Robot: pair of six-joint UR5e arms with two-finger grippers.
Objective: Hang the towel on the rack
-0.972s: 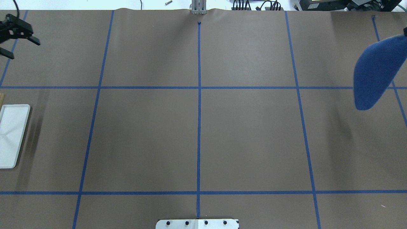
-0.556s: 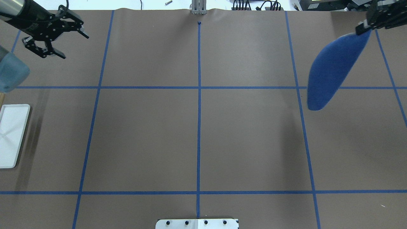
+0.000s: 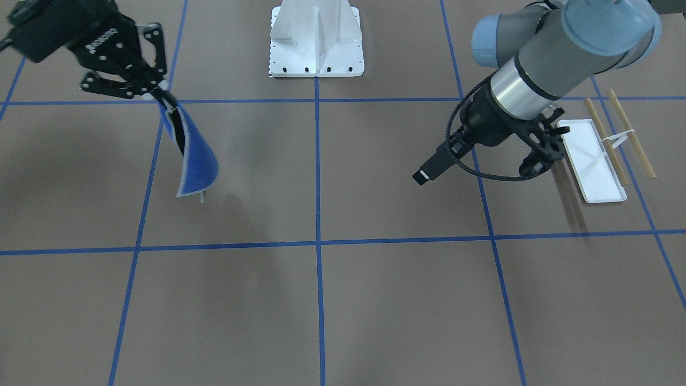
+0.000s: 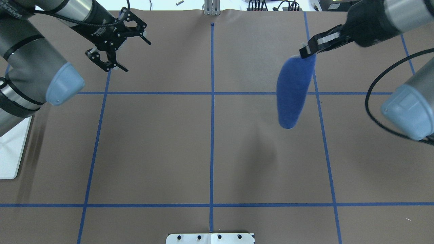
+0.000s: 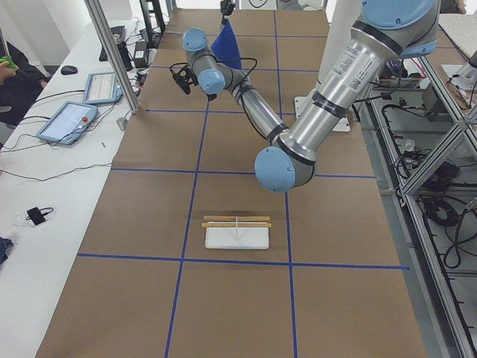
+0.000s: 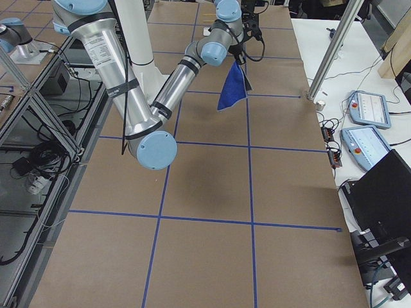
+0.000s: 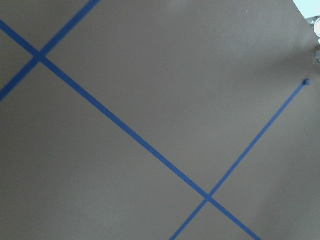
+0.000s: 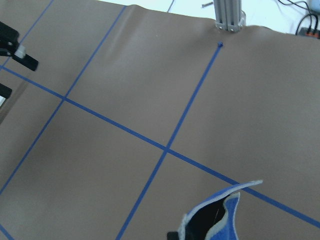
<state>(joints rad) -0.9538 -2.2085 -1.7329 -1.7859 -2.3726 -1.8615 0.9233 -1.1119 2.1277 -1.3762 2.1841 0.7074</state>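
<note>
While the right claw (image 4: 306,51) is pinching the top corner of the blue towel (image 4: 292,91), its two fingers are squeezing together on the cloth. The towel is hanging down loose in the air over the right half of the brown table (image 4: 210,152), and the side views are showing it clear of the paper. The left claw (image 4: 135,56) is hovering over the left half, with its fingers spread wide apart and nothing between them.

The rack (image 5: 237,231) is standing by the table's left end, well apart from the towel.

I am guessing the carrying step is going on: the towel is up but not yet hung. The next move is asking for a long trip across the table. It could also be a pass to the left claw, which is nearer the rack. The cloth needs to be higher than the wood rods (image 3: 629,134), then laid over one so a part is falling on each side.

The rack's white tray base (image 3: 600,182) is holding just the thin white upright (image 3: 616,140), and that is carrying the rods.
</note>
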